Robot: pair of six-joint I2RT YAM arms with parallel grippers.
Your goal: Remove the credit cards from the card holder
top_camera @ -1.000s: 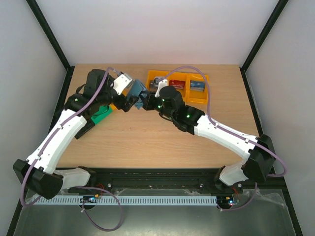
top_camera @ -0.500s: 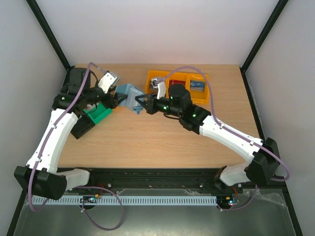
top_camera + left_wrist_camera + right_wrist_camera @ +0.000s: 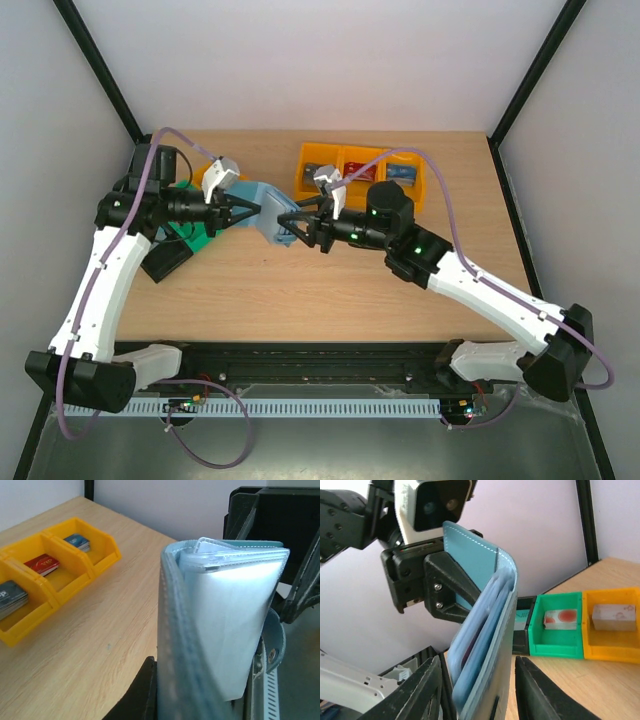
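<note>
Left pincer (image 3: 245,212) clamps the wallet (image 3: 268,214) by its cover; right pincer (image 3: 291,226) stands released around it. The cards (image 3: 230,605) look stiff and slick, so pinch their exposed top edge.

I stand at a pale wooden table (image 3: 300,290) boxed in by plain white walls (image 3: 320,60) at the back and on both sides, with black posts (image 3: 100,70) slanting up from its far corners, a black rail (image 3: 320,355) along its near edge, all in soft, even light.
</note>
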